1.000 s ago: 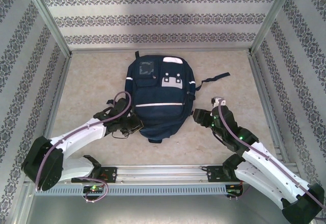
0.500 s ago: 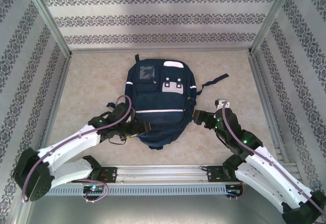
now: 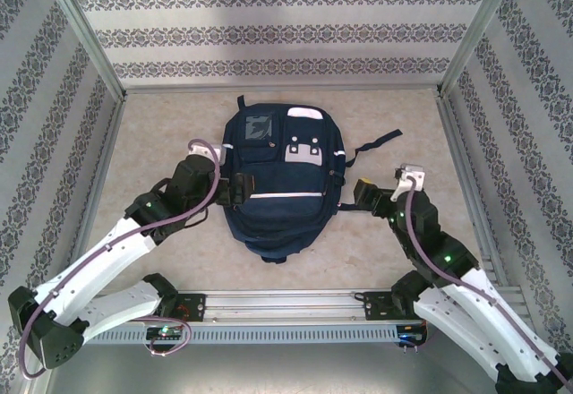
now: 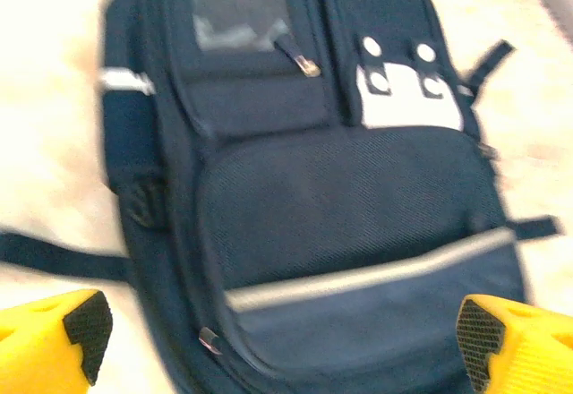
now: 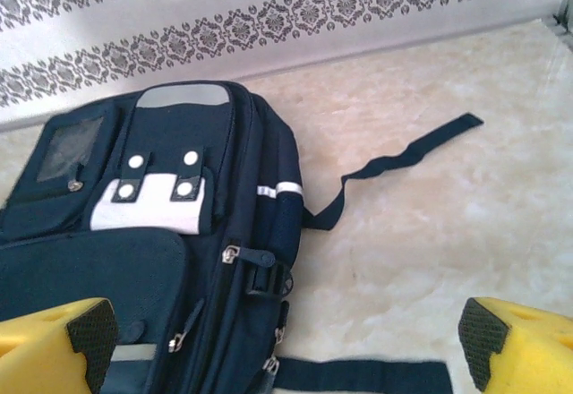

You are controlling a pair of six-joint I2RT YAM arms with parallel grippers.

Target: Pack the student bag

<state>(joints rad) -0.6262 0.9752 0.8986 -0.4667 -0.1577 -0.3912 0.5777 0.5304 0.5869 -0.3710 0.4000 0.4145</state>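
navy student bag (image 3: 279,184) — flat on table, front up, zipped

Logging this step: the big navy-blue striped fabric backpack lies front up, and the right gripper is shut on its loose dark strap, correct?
No. The right wrist view shows the right gripper open, the loose dark strap lying free. The navy-blue fabric backpack does lie front up.
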